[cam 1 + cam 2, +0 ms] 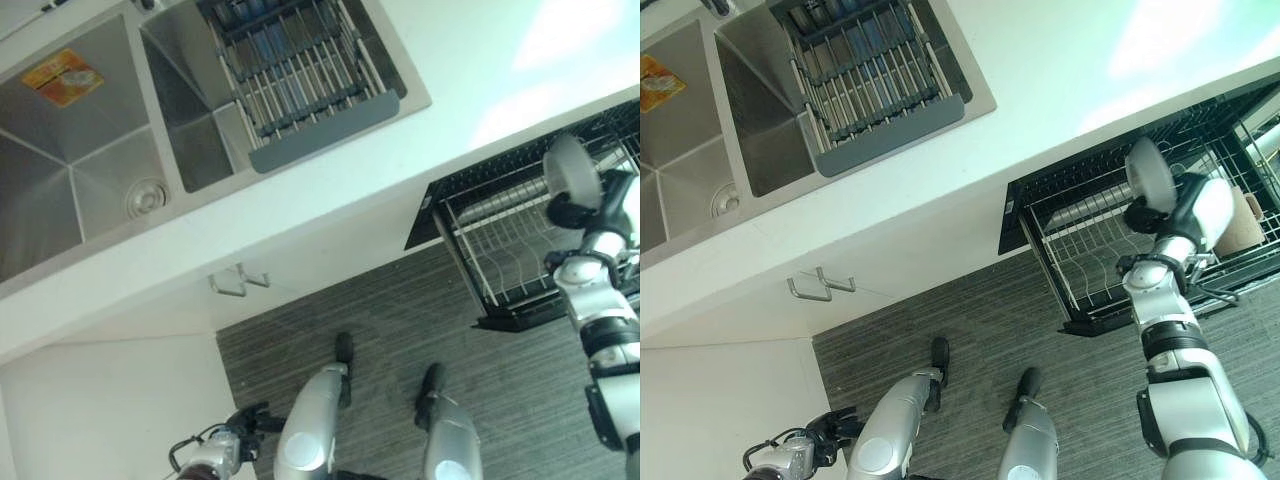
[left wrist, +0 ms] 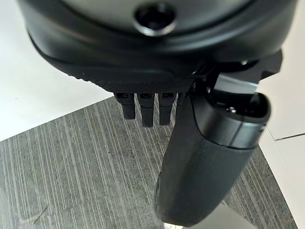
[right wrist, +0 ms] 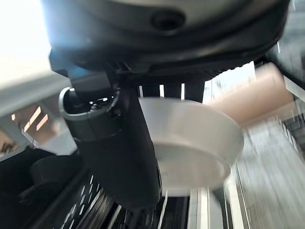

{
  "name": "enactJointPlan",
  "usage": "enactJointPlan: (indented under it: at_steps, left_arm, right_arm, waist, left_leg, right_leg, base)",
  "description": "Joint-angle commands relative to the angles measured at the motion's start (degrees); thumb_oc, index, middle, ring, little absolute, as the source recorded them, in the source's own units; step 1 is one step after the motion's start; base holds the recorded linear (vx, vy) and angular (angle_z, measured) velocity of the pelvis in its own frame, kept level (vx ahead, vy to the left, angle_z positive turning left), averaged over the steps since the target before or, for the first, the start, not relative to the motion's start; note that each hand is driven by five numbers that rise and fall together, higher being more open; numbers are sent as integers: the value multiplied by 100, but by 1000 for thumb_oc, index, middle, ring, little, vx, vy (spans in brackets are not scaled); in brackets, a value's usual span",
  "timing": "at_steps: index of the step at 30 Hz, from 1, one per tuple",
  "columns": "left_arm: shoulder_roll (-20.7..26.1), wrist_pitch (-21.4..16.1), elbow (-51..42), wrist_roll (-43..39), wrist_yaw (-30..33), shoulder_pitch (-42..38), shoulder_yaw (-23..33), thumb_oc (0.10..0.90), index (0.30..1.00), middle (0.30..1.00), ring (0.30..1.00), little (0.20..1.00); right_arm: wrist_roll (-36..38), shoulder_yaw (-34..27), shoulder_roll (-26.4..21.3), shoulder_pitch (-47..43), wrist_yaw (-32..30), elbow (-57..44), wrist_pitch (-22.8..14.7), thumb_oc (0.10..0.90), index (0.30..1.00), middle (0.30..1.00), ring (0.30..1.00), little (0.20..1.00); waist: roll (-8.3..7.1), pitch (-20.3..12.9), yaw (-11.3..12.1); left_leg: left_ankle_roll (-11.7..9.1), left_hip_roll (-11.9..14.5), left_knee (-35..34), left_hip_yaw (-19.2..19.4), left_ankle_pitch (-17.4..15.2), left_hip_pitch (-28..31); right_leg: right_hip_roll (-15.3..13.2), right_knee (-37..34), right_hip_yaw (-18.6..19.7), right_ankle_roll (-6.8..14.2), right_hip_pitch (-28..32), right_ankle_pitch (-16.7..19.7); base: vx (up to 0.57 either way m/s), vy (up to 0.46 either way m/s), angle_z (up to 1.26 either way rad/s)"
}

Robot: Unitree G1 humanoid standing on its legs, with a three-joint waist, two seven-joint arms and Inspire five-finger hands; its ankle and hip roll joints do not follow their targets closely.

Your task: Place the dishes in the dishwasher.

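Right robot hand point(image 1: 1185, 215) is raised over the pulled-out dishwasher rack point(image 1: 1090, 262), thumb and fingers closed around a pale, shallow dish point(image 1: 1150, 172); in the right wrist view the dish point(image 3: 193, 143) sits pinched between the thumb and the row of fingers, rim facing outward. The rack is dark-framed with white wire tines and juts out from under the white desk point(image 1: 1040, 90) over the grey striped floor point(image 1: 970, 330). A tan cylindrical item point(image 1: 1244, 222) lies in the rack just beyond the hand. Left robot hand point(image 1: 245, 422) hangs low by the white cabinet, fingers straight and relaxed, holding nothing. A double steel sink point(image 1: 80, 170) is set in the desk, with a drying rack point(image 1: 295, 75) across one basin.
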Motion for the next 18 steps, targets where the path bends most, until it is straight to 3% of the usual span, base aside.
enactJointPlan:
  at_steps: [1, 8, 18]
  left_arm:
    - [292, -23, 108, -45, 25, 283, -177, 800, 900, 900, 900, 900]
    - [261, -132, 130, -73, 12, 282, -247, 800, 900, 900, 900, 900]
    - [307, -177, -13, -111, 31, 223, -340, 800, 900, 900, 900, 900]
  right_arm:
    - [-661, 252, -896, -699, -1102, -318, -3, 400, 300, 300, 300, 300]
    - [-870, 459, -962, -675, -1960, -49, 454, 400, 300, 300, 300, 300]
    - [-928, 839, -737, -680, -1031, 252, 308, 400, 300, 300, 300, 300]
  waist:
    - [98, -87, -13]
    - [186, -87, 29]
    - [263, -87, 93]
  left_leg:
    - [-197, 227, 259, -598, -678, -24]
    - [-157, 200, 259, -644, -632, -162]
    - [-106, 141, 259, -686, -512, -532]
  right_leg:
    - [29, 113, -73, -93, 58, -285]
    - [92, 113, -128, -162, -10, -286]
    - [128, 413, -60, -226, -465, -366]
  base:
    - [0, 0, 0]
    - [-3, -4, 2]
    - [-5, -3, 1]
